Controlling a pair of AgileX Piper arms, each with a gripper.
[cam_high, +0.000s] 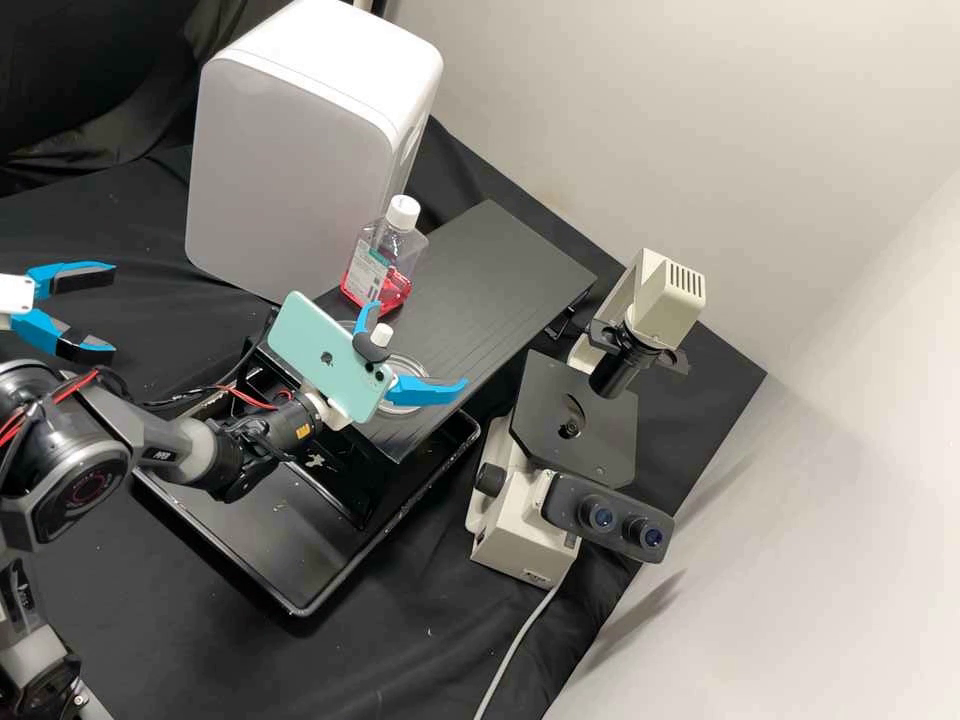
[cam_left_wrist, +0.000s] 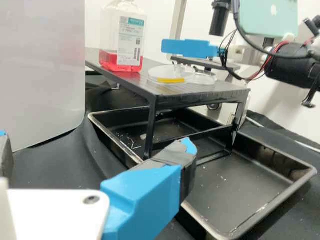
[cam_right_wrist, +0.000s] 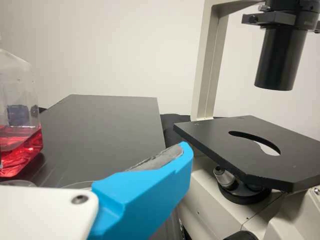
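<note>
Two petri dishes lie on a raised black platform (cam_high: 510, 270): one with yellow content (cam_left_wrist: 172, 75) and a clear one (cam_left_wrist: 203, 76). My right gripper (cam_high: 420, 346) hangs open just above them, one blue finger (cam_left_wrist: 190, 48) over the dishes and nothing held. A mint-green phone (cam_high: 325, 355) is clamped on that wrist. A bottle of red liquid (cam_high: 383, 262) stands on the platform behind the dishes, also seen in the right wrist view (cam_right_wrist: 17, 137). My left gripper (cam_high: 110, 308) is open and empty at the far left, well away from the platform.
The platform stands in a black tray (cam_high: 300, 560). A white box-shaped device (cam_high: 300, 140) sits behind the bottle. A white microscope (cam_high: 580, 450) with a black stage (cam_right_wrist: 250, 150) stands right of the platform. The bench edge and a wall run along the right.
</note>
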